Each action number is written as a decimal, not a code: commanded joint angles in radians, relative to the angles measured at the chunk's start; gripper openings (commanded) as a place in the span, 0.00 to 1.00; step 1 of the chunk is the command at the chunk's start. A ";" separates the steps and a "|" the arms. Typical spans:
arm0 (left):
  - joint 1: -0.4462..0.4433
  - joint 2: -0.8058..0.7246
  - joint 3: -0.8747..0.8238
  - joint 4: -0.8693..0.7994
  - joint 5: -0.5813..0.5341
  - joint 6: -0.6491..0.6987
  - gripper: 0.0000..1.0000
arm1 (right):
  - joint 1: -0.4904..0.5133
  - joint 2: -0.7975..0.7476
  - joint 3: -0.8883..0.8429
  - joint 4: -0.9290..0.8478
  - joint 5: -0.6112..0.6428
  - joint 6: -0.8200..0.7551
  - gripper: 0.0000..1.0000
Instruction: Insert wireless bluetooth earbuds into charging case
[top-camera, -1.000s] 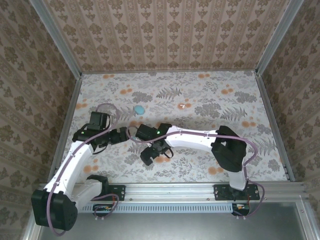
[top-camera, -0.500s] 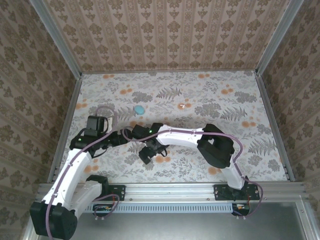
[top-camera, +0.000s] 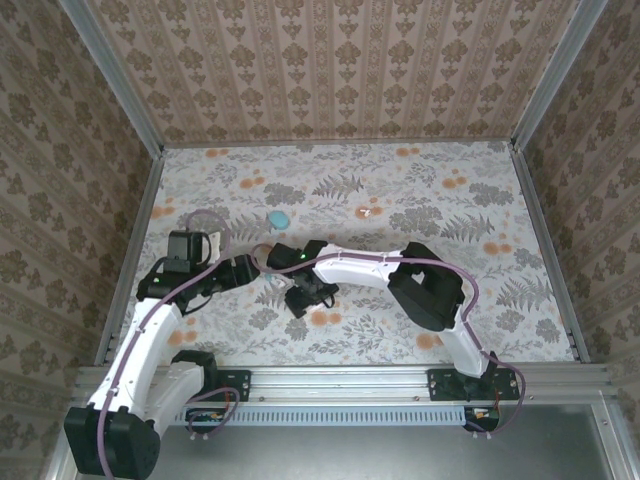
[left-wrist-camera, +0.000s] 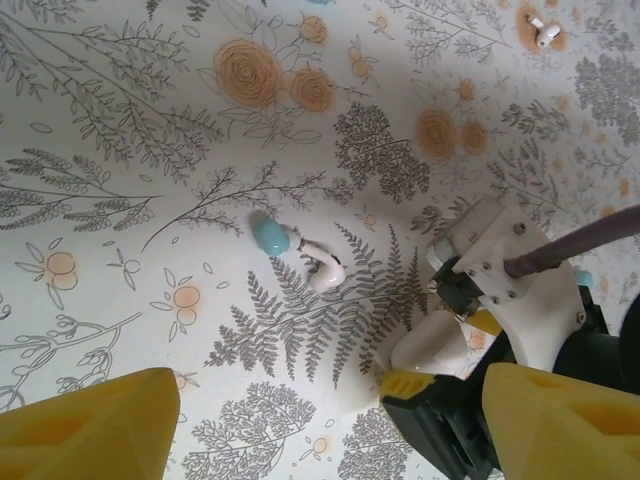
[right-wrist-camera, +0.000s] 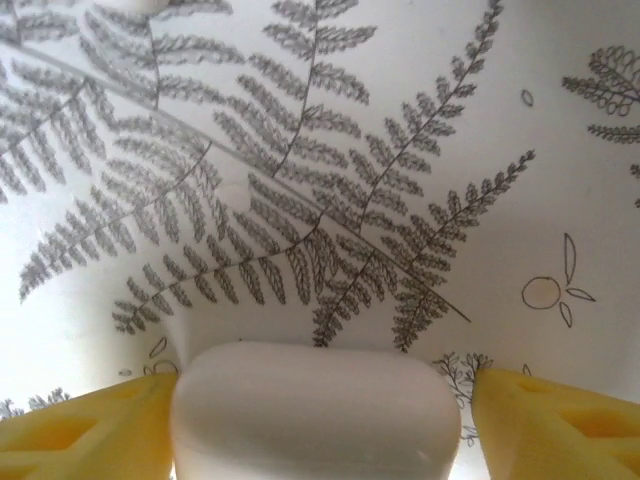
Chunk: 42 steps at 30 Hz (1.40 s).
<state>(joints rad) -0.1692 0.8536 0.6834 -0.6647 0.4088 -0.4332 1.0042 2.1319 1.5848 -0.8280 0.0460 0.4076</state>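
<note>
The white charging case (right-wrist-camera: 315, 410) lies on the fern-print cloth between my right gripper's (right-wrist-camera: 320, 432) yellow fingers (right-wrist-camera: 85, 430). The left finger is against it and a thin gap shows at the right one. In the left wrist view the same case (left-wrist-camera: 430, 345) sits under the right gripper. Further out lie a white earbud (left-wrist-camera: 325, 270) and a small teal-blue earbud (left-wrist-camera: 270, 235), touching each other. Another white earbud (left-wrist-camera: 543, 30) rests on an orange flower, seen from above at the cloth's middle (top-camera: 366, 211). My left gripper (left-wrist-camera: 325, 430) is open and holds nothing.
A larger teal-blue oval (top-camera: 278, 219) lies on the cloth beyond both grippers. The two grippers stand close together at the left middle (top-camera: 285, 280). Patterned walls and metal rails (top-camera: 130, 250) enclose the table.
Both grippers' jaws have narrowed. The right arm has swung left and its gripper has come down around the case. The left gripper has turned slightly.
</note>
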 joint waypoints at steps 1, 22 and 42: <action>0.008 0.001 -0.004 0.031 0.047 0.015 0.77 | -0.015 0.028 -0.005 0.007 -0.043 0.036 0.68; -0.446 0.043 -0.010 0.636 0.040 0.147 0.71 | -0.315 -0.665 -0.345 0.288 -0.225 0.385 0.50; -0.685 0.256 -0.044 1.226 -0.065 0.071 0.51 | -0.344 -0.903 -0.430 0.419 -0.297 0.556 0.51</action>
<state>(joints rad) -0.8455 1.1011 0.6537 0.4599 0.3668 -0.3466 0.6624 1.2530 1.1694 -0.4515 -0.2085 0.9211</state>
